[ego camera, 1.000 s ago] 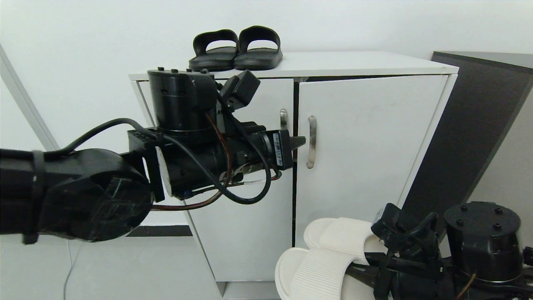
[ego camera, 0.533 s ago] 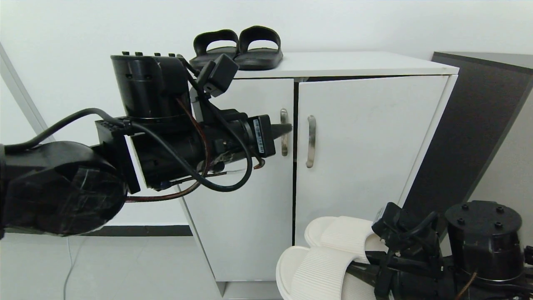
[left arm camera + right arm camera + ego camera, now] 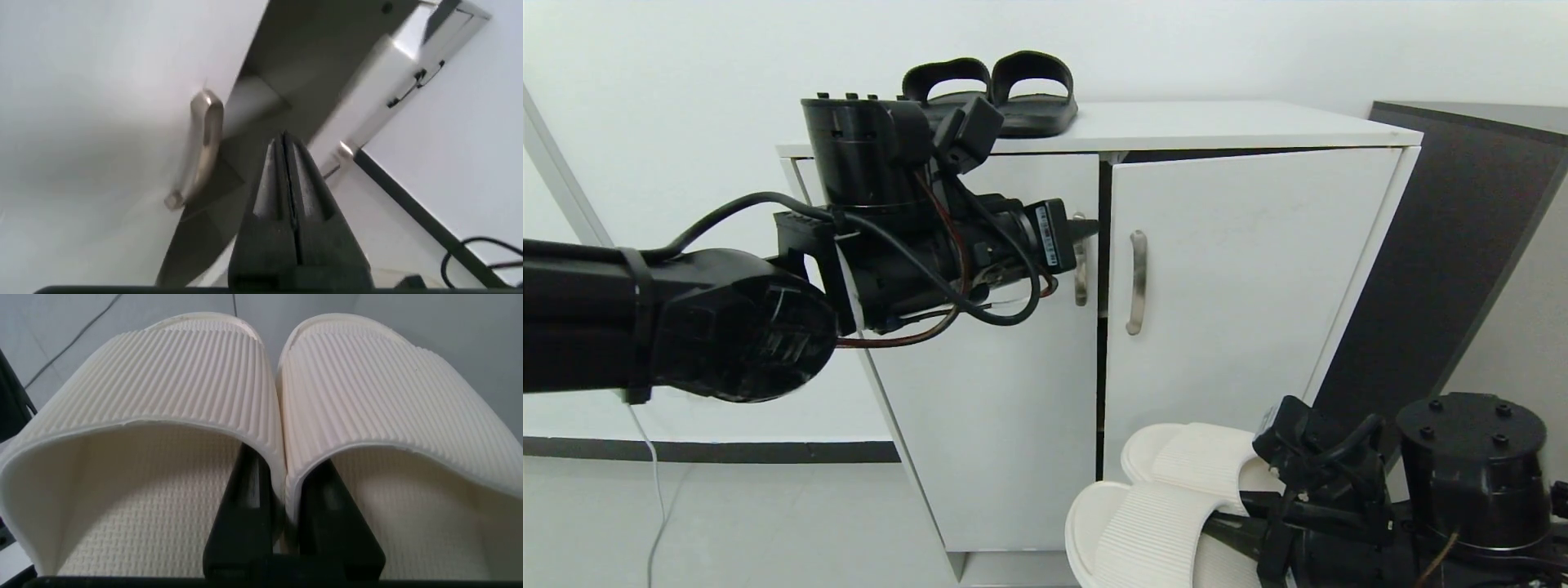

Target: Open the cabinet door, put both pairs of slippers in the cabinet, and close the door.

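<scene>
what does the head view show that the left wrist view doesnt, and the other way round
Only the head view: the black slippers on top of the cabinet, and the white slippers held in the right gripper.
Only the left wrist view: the left gripper has its fingers pressed together, with nothing between them.
Both: the left gripper close to a door handle.

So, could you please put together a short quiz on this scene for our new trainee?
1. True or false: the black slippers lie inside the cabinet.
2. Which gripper holds the white slippers: A left, B right?
3. Fill in: the jaws of the left gripper, by the left door's handle, are ____.
Key: 1 false, they lie on top; 2 B, the right gripper; 3 shut.
</scene>
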{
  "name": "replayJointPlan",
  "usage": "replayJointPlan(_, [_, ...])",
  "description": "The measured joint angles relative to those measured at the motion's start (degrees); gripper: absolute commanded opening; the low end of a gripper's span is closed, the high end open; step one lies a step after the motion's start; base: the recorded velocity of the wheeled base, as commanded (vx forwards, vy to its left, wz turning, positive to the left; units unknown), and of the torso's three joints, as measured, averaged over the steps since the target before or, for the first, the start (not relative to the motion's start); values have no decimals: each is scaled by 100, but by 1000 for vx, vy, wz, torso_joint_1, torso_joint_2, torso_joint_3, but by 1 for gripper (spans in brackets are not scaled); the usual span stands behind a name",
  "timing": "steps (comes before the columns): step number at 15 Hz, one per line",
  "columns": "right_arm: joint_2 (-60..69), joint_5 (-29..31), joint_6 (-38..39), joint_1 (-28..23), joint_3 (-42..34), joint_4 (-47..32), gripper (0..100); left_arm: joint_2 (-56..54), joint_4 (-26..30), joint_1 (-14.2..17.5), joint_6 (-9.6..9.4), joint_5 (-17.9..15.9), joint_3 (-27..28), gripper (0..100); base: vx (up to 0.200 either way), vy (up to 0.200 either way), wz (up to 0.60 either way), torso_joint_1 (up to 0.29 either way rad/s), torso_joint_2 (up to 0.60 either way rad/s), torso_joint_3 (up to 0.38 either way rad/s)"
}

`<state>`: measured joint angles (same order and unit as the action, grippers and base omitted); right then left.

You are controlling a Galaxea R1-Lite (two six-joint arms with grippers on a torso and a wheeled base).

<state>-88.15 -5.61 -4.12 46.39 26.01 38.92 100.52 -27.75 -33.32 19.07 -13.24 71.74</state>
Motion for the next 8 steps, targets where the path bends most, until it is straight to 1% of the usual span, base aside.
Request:
replayJointPlan(3, [0, 9, 0, 16, 2, 0, 0, 232, 29, 0, 41, 22, 273, 0, 0, 0, 0, 0, 0, 0])
replayJointPlan(8, [-2, 9, 0, 27, 2, -9, 0, 650, 30, 0, 44, 18, 739, 0, 0, 0, 0, 0, 0, 0])
